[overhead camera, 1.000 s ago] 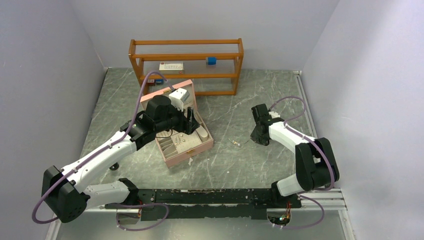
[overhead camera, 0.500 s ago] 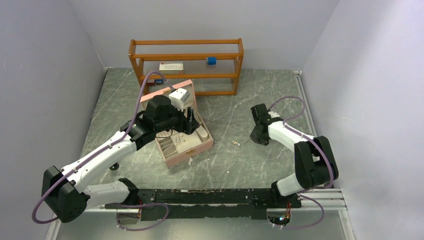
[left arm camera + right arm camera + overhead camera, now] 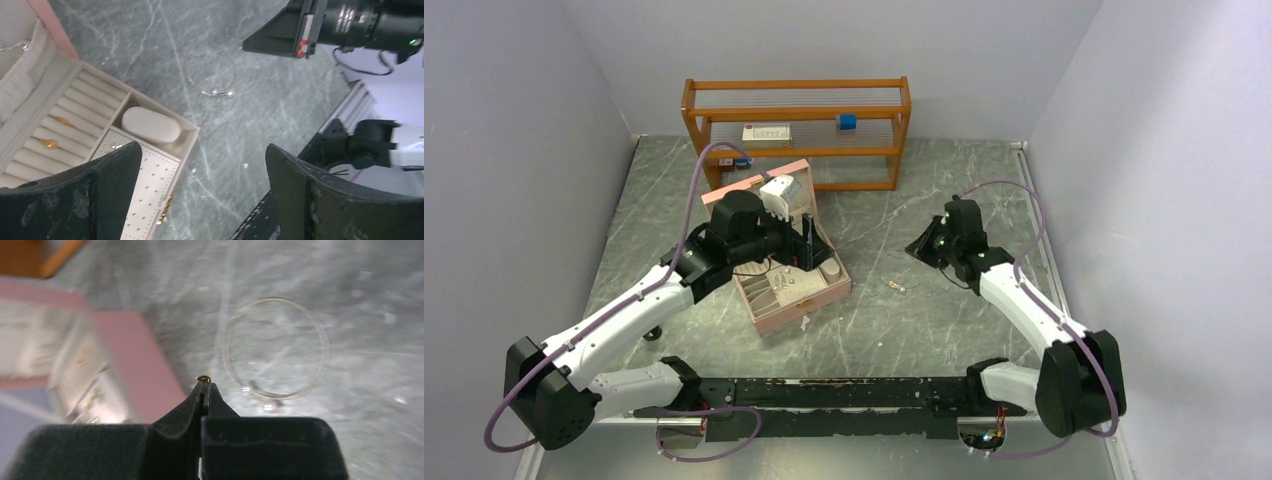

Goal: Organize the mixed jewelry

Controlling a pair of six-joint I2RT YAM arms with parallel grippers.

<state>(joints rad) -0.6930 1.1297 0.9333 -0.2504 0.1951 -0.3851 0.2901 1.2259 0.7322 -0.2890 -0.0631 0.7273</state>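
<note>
A pink jewelry box (image 3: 790, 284) lies open on the marble table; in the left wrist view its ring rolls hold gold pieces (image 3: 50, 144) and a white cushion (image 3: 150, 125). My left gripper (image 3: 808, 243) hovers open over the box's right side. My right gripper (image 3: 921, 250) is raised above the table, shut on a tiny gold earring (image 3: 203, 378) pinched at its tips. A thin silver bracelet (image 3: 276, 347) lies on the table below it and also shows in the left wrist view (image 3: 210, 75) and the top view (image 3: 897, 288).
A wooden shelf (image 3: 796, 133) stands at the back with a white card (image 3: 766, 132) and a blue block (image 3: 847, 121). The black rail (image 3: 844, 392) runs along the near edge.
My right gripper has lifted off the table and swung back and slightly left, now holding the gold earring. My left gripper has shifted slightly over the box.
</note>
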